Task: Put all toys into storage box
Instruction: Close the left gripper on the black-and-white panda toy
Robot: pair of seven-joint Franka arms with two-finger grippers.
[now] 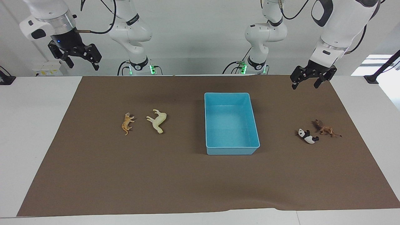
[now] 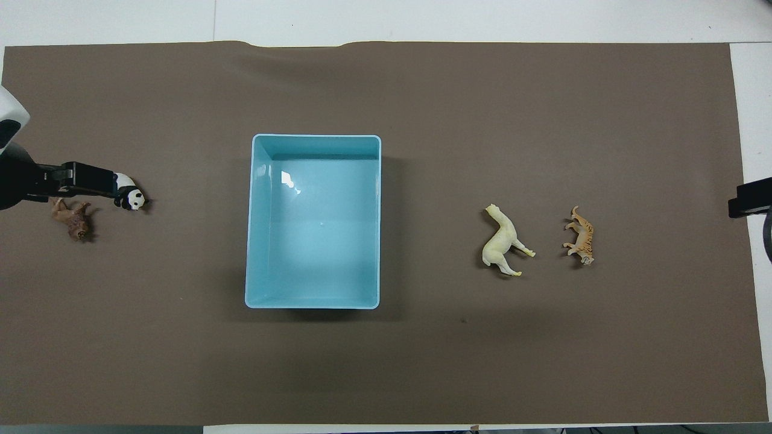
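The light blue storage box (image 1: 232, 150) (image 2: 313, 302) stands empty mid-mat. The orange tiger (image 1: 127, 123) (image 2: 581, 236) and the cream horse (image 1: 157, 120) (image 2: 502, 243) lie on their sides toward the right arm's end. The panda (image 1: 307, 136) (image 2: 131, 198) and the brown lion (image 1: 325, 128) (image 2: 73, 218) lie toward the left arm's end. My left gripper (image 1: 306, 83) (image 2: 90, 179) is open and empty, raised well above them. In the overhead view it overlaps the panda's rear. My right gripper (image 1: 82, 64) (image 2: 748, 199) is open and empty, raised over the white table at its own end.
A brown mat (image 1: 200, 181) (image 2: 422, 90) covers most of the white table (image 1: 31, 125). The lion lies nearer to the robots than the panda. The tiger lies closer to the right arm's end than the horse.
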